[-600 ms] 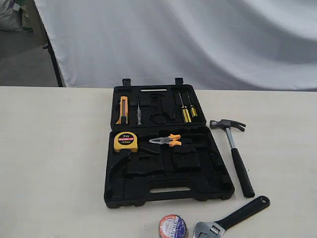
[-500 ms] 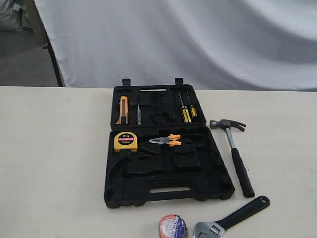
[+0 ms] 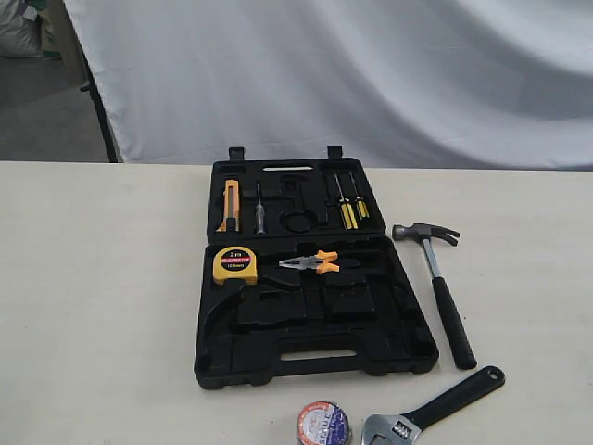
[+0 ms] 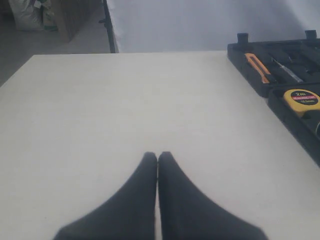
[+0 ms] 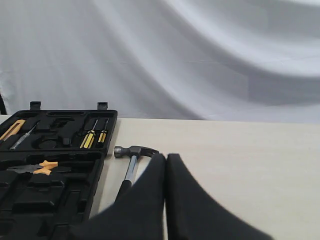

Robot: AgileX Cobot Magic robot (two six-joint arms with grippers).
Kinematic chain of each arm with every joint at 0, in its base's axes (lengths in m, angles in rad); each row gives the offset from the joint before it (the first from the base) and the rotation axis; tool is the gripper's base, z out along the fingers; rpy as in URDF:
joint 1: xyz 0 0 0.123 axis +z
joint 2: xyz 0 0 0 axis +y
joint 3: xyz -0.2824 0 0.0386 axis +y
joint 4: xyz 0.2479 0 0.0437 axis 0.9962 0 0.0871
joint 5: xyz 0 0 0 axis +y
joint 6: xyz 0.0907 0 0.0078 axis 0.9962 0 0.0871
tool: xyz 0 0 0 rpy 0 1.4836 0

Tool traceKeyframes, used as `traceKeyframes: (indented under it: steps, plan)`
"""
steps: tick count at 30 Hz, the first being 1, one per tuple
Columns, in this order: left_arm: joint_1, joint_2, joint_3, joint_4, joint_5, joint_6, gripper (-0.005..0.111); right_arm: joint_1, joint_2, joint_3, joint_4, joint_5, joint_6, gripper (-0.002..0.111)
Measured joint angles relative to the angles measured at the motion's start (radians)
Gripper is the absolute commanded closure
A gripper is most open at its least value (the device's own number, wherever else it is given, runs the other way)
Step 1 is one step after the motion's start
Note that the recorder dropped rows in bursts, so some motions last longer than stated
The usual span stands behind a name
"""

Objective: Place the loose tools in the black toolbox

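The black toolbox [image 3: 315,324] lies open in the middle of the table, also seen as the toolbox [image 4: 295,120] and the toolbox [image 5: 55,200]. A claw hammer [image 3: 435,283] with black handle lies just right of it; the hammer [image 5: 131,160] shows behind my right fingers. A silver adjustable wrench [image 3: 435,408] and a blue-red-white tape roll [image 3: 322,424] lie at the front edge. My left gripper [image 4: 157,156] is shut and empty over bare table, left of the case. My right gripper [image 5: 166,157] is shut and empty, near the hammer. Neither gripper appears in the exterior view.
Inside the case sit a yellow tape measure [image 3: 235,265], orange-handled pliers [image 3: 313,263], a yellow utility knife [image 3: 230,206] and screwdrivers [image 3: 350,206]. A white cloth backdrop [image 3: 324,74] hangs behind the table's far edge. Bare tabletop [image 3: 93,297] spreads to the left.
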Motion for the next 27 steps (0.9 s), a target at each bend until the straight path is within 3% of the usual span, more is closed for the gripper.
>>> traceKeyframes:
  steps: [12, 19, 27]
  plan:
    - [0.0, 0.0, 0.0, 0.0, 0.0, 0.0, 0.106, 0.0, 0.0, 0.0, 0.0, -0.004, 0.0, 0.109]
    - [0.0, 0.0, 0.0, 0.0, 0.0, 0.0, 0.106, 0.0, 0.0, 0.0, 0.122, -0.164, 0.0, 0.109]
    - [0.0, 0.0, 0.0, 0.0, 0.0, 0.0, 0.106, 0.0, 0.0, 0.0, 0.141, -0.174, 0.0, 0.109]
